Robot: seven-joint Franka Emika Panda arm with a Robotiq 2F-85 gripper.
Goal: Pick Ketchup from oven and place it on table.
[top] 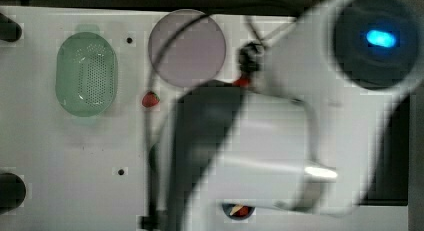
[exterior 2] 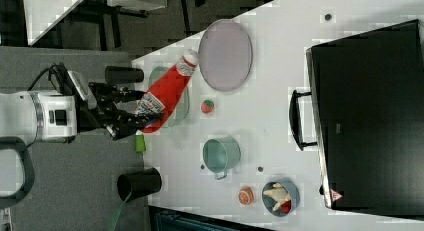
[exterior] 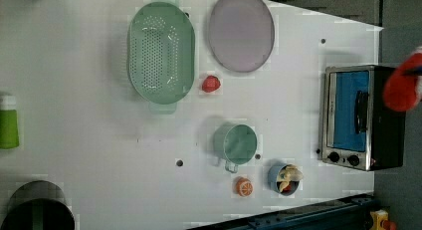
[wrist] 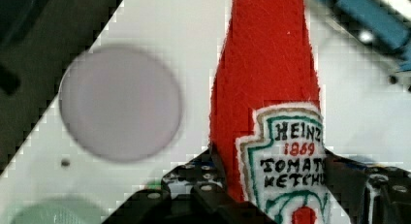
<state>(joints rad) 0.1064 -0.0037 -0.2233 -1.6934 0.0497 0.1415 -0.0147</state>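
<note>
The ketchup (exterior 2: 169,88), a red bottle with a white label and white cap, hangs in the air with my gripper (exterior 2: 144,119) shut on its lower end. In the wrist view the ketchup (wrist: 264,83) stands between my two dark fingers (wrist: 213,173), its neck pointing away over the white table (wrist: 160,35). In the left view the ketchup (exterior: 404,85) shows as a red shape at the left view's right edge, beside the oven (exterior: 358,115). The black oven (exterior 2: 370,116) sits on the table (exterior 2: 280,91), apart from the bottle.
On the table stand a green colander (exterior: 161,53), a pale-purple plate (exterior: 241,31), a strawberry (exterior: 210,83), a green cup (exterior: 236,143), an orange slice (exterior: 244,186) and a blue bowl (exterior: 284,178). A green bottle (exterior: 8,123) is at the left view's left edge.
</note>
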